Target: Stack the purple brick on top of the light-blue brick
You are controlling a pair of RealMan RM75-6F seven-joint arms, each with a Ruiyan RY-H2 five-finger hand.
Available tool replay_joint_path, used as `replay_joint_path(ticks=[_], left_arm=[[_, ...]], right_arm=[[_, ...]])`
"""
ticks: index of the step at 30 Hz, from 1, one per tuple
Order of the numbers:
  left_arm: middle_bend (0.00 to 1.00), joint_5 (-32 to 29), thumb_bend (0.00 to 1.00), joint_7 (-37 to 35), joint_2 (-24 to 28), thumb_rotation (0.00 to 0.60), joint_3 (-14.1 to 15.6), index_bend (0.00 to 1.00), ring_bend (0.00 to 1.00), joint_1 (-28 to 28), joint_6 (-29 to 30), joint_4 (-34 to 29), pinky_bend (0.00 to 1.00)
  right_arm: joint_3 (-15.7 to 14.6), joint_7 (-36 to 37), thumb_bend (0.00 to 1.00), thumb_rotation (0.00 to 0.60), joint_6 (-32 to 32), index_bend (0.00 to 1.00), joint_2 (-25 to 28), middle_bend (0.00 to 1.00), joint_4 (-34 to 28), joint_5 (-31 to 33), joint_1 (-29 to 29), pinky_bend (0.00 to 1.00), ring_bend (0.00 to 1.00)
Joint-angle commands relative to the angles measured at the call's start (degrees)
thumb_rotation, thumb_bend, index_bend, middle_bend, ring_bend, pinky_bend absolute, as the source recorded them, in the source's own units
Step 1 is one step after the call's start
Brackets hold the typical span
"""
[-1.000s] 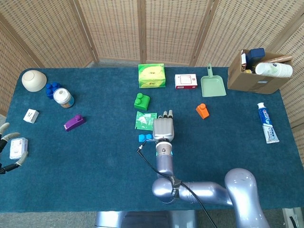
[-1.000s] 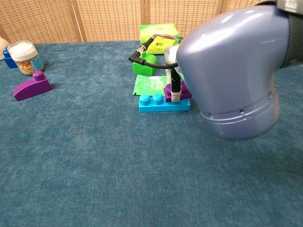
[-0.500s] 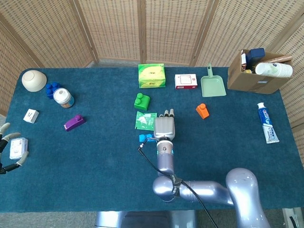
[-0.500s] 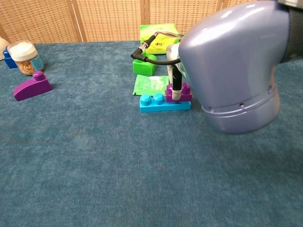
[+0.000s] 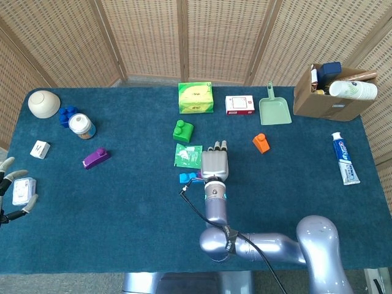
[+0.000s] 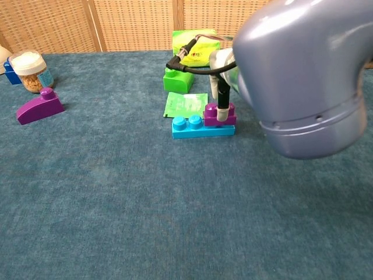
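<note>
A: Woven rattan screens stand behind a table covered in dark teal cloth (image 5: 122, 184). Where is the small purple brick (image 6: 220, 115)?

B: On the right end of the flat light-blue brick (image 6: 202, 127), near the table's middle, seated on it in the chest view. The two studs at the light-blue brick's left end are bare.

A: And the fingers?

B: One dark finger with a pale tip (image 6: 222, 114) comes down in front of the purple brick, touching its front face. From overhead the right hand (image 5: 215, 164) covers the brick. The hand is opening, not gripping it.

A: The left hand (image 5: 13, 195)?

B: At the table's far left edge, fingers spread in the air above a small white box (image 5: 20, 190); it does not hold the box.
</note>
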Motion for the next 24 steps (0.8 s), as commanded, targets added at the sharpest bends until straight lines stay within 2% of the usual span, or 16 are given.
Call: replay_joint_path(ticks=[1, 8, 14, 16, 20, 24], left_arm=[[0.01, 0.4, 0.38, 0.3, 0.2, 0.333, 0.2, 0.26, 0.00, -0.2, -0.2, -0.2, 0.00], [0.01, 1.0, 0.38, 1.0, 0.6, 0.325, 0.5, 0.25, 0.00, -0.5, -0.4, -1.2, 0.00], [0.01, 1.2, 0.38, 2.0, 1.1, 0.332, 0.7, 0.25, 0.00, -0.7, -0.7, -2.3, 0.00], [0.01, 1.3, 0.38, 2.2, 1.2, 0.331, 0.8, 0.25, 0.00, -0.8, -0.8, -2.6, 0.00], [0.02, 1.8, 0.38, 3.1, 1.7, 0.319, 1.1, 0.24, 0.00, -1.2, -1.4, -3.5, 0.00], [0.02, 3.1, 0.37, 4.2, 2.4, 0.307, 1.6, 0.23, 0.00, -1.9, -2.1, -4.7, 0.00]], right_arm=[[0.3, 0.3, 0.16, 0.600, 1.1, 0.40, 1.4, 0.25, -2.8, 0.1, -0.8, 0.09, 0.08], [-0.6, 3.9, 0.16, 0.600, 0.2, 0.38, 5.0, 0.24, -8.7, -3.1, -3.4, 0.09, 0.06], [-3.3, 11.8, 0.14, 0.600, -3.0, 0.38, 8.0, 0.24, -11.2, -11.3, -6.7, 0.07, 0.03], [-4.4, 13.8, 0.13, 0.586, -3.8, 0.37, 8.8, 0.23, -11.5, -13.7, -7.5, 0.06, 0.01], [-6.6, 18.1, 0.11, 0.506, -6.1, 0.35, 11.3, 0.21, -12.8, -18.8, -9.6, 0.04, 0.00], [-9.3, 23.3, 0.11, 0.483, -7.6, 0.35, 14.2, 0.20, -13.4, -26.1, -12.3, 0.02, 0.00]])
